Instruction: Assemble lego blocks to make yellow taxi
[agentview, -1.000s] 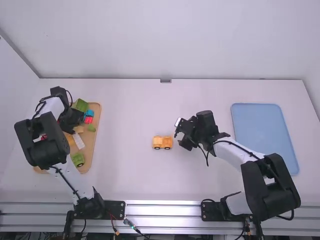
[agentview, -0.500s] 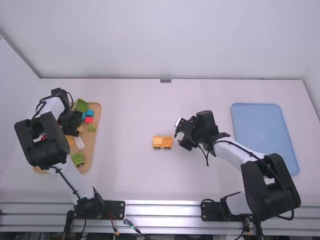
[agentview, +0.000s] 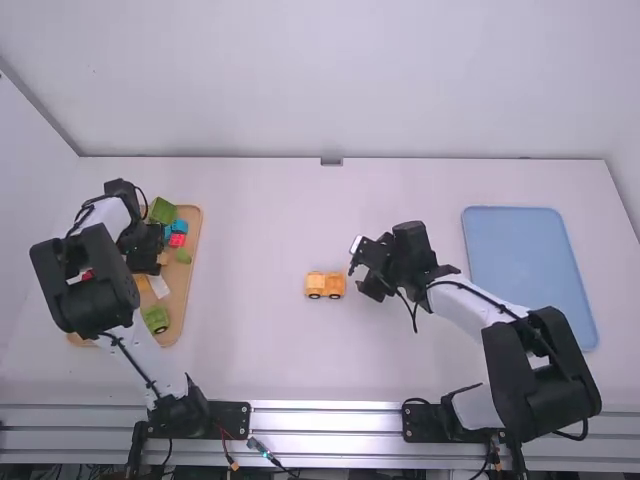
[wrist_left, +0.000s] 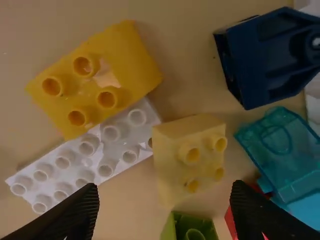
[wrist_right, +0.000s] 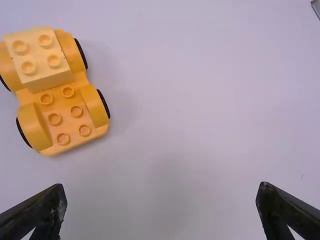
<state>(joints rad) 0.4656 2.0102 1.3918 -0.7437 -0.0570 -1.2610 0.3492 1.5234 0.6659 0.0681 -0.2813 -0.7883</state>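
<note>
White table (agentview: 260, 220): yellow car (agentview: 325, 284) sits crosswise, left gripper (agentview: 152, 252) and right gripper (agentview: 360, 268) released.

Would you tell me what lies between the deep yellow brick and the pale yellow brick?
As the left wrist view shows, one end of the long white studded plate lies between the deep yellow brick and the pale yellow brick.

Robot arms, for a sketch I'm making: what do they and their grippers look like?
The left arm and right arm match: white links, bulky black joints, thin black cables looping alongside. The left gripper and right gripper are black, with two tapering fingers each.
</note>
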